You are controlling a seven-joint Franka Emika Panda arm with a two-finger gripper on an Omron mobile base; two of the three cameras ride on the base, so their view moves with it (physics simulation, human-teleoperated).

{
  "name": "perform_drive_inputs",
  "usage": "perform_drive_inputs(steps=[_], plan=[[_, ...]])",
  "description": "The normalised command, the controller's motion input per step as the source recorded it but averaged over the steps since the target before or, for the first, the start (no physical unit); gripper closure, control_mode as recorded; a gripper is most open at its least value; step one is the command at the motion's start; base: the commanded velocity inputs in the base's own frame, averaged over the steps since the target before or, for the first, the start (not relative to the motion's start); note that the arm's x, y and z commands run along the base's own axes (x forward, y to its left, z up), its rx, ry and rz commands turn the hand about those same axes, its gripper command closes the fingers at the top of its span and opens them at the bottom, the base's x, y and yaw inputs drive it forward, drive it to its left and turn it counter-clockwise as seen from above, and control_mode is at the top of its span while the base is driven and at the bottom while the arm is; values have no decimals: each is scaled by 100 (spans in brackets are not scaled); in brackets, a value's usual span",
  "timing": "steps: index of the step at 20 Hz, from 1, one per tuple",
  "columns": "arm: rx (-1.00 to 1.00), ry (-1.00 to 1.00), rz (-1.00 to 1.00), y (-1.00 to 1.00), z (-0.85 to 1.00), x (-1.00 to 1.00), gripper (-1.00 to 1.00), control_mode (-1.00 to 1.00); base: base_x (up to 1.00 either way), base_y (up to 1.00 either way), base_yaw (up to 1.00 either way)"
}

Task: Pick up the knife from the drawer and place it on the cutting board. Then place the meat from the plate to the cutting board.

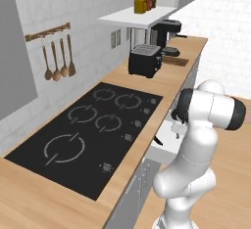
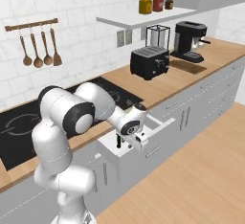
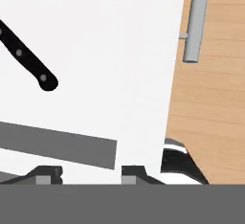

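Hand view: one knife (image 3: pixel 28 60) in one open drawer (image 3: pixel 119 50), no readable writing, gripper (image 3: pixel 86 174) spread apart, empty.

Black-handled knife (image 3: pixel 28 60) lying diagonal in open white drawer (image 3: pixel 119 74)

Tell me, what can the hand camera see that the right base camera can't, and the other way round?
The hand view alone shows the knife up close, its black handle lying on the drawer's white floor. The right base view alone shows the toaster, the coffee machine, the cutting board, the hanging spoons and the gripper reaching down. Both show the open drawer and the wooden floor.
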Motion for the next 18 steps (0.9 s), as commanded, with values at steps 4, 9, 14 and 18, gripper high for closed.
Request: perform_drive_inputs(steps=[4, 9, 14, 18], plan=[[0, 5, -9, -96, -74, -46, -100, -100, 0, 0, 0], [-1, 6, -13, -100, -83, -78, -100, -100, 0, 0, 0], [-3, 4, -15, -98, -96, -100, -100, -100, 0, 0, 0], [-4, -21, -3, 15, 13, -38, -100, -100, 0, 0, 0]])
